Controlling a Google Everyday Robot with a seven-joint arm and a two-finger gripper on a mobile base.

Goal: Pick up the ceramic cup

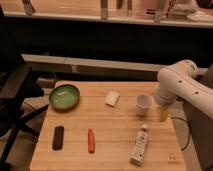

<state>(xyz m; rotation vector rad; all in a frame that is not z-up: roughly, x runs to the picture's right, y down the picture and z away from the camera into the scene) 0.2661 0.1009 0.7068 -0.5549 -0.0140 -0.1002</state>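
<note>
The worktop [112, 126] carries a green bowl [65, 96], a white block [112, 98], the ceramic cup [144, 104], a black bar [58, 137], a red stick [91, 140] and a white tube [139, 145]; the end effector [162, 113] hangs just beside the cup
</note>
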